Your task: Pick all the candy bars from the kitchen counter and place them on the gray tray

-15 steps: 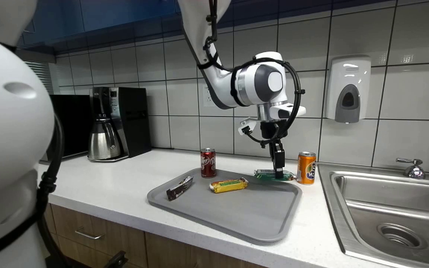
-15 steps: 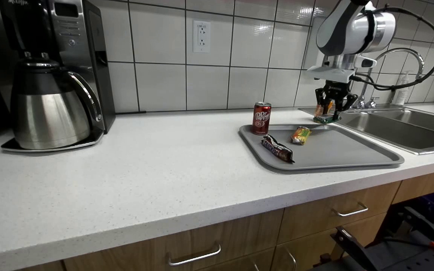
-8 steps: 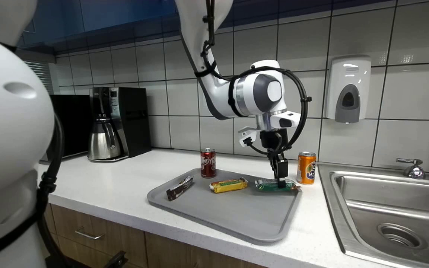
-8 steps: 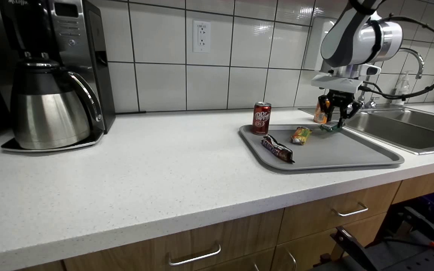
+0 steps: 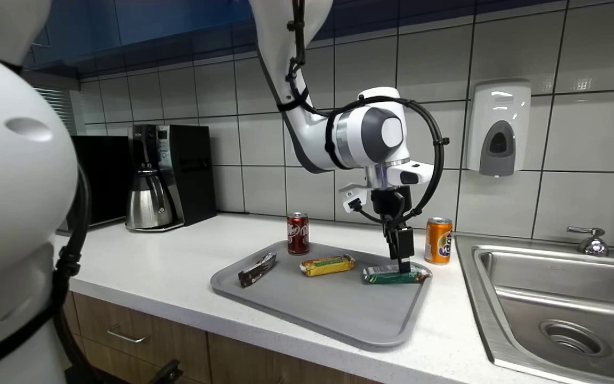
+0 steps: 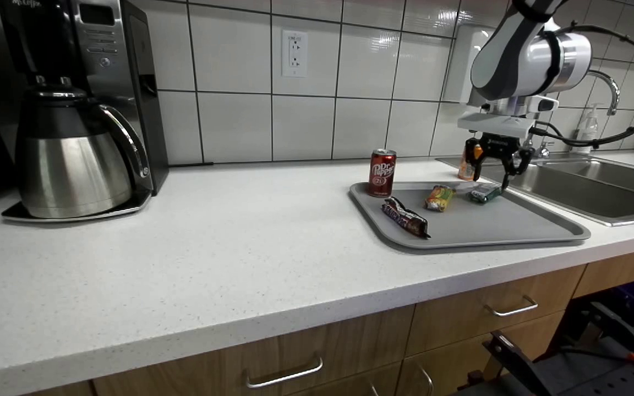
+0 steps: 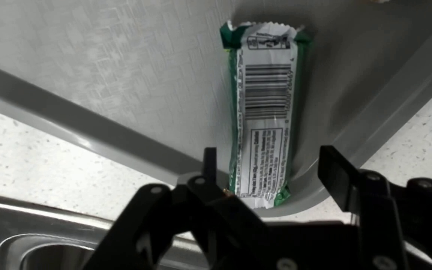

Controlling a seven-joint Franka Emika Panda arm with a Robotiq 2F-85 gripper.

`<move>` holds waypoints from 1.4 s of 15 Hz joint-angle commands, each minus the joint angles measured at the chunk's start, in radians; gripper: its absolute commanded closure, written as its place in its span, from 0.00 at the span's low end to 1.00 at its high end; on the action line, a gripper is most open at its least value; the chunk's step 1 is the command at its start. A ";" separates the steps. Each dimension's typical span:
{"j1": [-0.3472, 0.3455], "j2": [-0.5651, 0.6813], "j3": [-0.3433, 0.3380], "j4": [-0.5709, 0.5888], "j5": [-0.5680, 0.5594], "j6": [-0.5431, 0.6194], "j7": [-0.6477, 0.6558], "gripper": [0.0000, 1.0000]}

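Observation:
The green candy bar (image 5: 387, 278) lies on the gray tray (image 5: 339, 306), its end near a rounded corner in the wrist view (image 7: 264, 105). My gripper (image 7: 268, 161) is open, with one finger on each side of the bar's near end and gaps on both sides. It stands low over the bar in both exterior views (image 6: 491, 181). The yellow candy bar (image 5: 328, 266) lies on the tray's far middle. The dark candy bar (image 6: 405, 218) lies at the tray's other end. The white kitchen counter (image 6: 212, 247) carries the tray.
A dark-red can (image 5: 298, 233) stands at the tray's far corner. An orange can (image 5: 438, 241) stands close behind the gripper, beside the steel sink (image 5: 568, 298). A coffee maker (image 6: 75, 137) stands at the counter's far end. A soap dispenser (image 5: 500, 128) hangs on the wall.
The gripper moved over the tray and down with the green bar, then opened. The bar now lies on the tray near its edge; earlier it was held up near the orange can.

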 commanded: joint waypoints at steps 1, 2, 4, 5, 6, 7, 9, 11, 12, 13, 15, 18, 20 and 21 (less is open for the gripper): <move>0.001 -0.044 -0.001 -0.002 0.005 -0.025 -0.015 0.01; -0.001 -0.049 0.001 0.003 0.010 -0.029 -0.017 0.00; -0.004 -0.066 0.006 0.010 0.014 -0.041 -0.025 0.00; -0.006 -0.083 0.011 0.007 0.013 -0.052 -0.039 0.00; -0.009 -0.094 0.016 0.006 0.016 -0.060 -0.050 0.00; -0.013 -0.112 0.025 0.000 0.023 -0.071 -0.071 0.00; -0.019 -0.144 0.042 -0.007 0.039 -0.109 -0.120 0.00; -0.021 -0.177 0.058 -0.018 0.056 -0.153 -0.174 0.00; -0.019 -0.194 0.062 -0.026 0.056 -0.167 -0.193 0.00; -0.019 -0.214 0.068 -0.037 0.058 -0.182 -0.216 0.00; -0.018 -0.249 0.079 -0.061 0.057 -0.202 -0.252 0.00; -0.018 -0.298 0.092 -0.114 0.046 -0.197 -0.297 0.00; -0.018 -0.333 0.102 -0.159 0.038 -0.187 -0.324 0.00; -0.018 -0.352 0.107 -0.184 0.032 -0.184 -0.338 0.00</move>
